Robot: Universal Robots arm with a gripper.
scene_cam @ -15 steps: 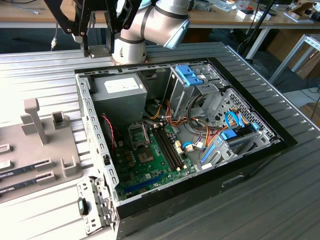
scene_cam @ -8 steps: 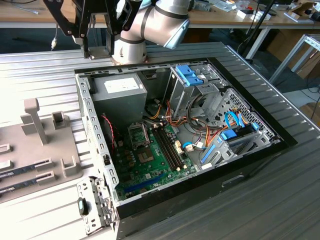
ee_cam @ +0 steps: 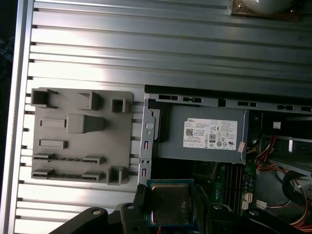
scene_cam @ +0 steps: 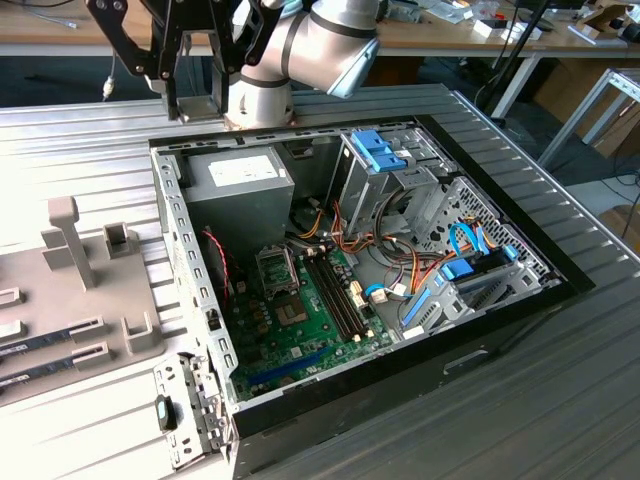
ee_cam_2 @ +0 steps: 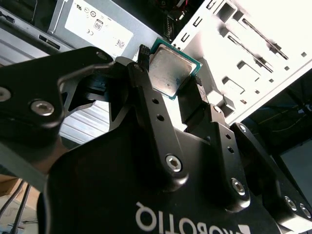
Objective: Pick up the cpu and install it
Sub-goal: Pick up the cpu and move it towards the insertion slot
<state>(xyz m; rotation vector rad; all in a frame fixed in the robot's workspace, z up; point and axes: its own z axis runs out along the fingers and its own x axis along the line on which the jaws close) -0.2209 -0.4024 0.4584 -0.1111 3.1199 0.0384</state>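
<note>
The cpu [ee_cam_2: 170,72], a thin square chip with a silvery-grey metal top and a green rim, sits clamped between the two black fingers of my gripper [ee_cam_2: 170,68]. In the first wrist view the cpu [ee_cam: 169,204] hangs in the gripper [ee_cam: 169,195] above the near corner of the open computer case, close to the power supply [ee_cam: 204,134]. In the exterior view the arm [scene_cam: 300,40] stands high over the case's back edge, and the silvery metal socket frame [scene_cam: 275,268] stands on the green motherboard [scene_cam: 300,320] below.
The open case [scene_cam: 480,330] holds a grey power supply [scene_cam: 240,185], drive cages [scene_cam: 390,165], blue-tabbed bays and loose cables. A grey fixture tray [scene_cam: 80,290] with slots lies on the ribbed metal table at the exterior view's left. A loose bracket [scene_cam: 190,410] rests by the case's front corner.
</note>
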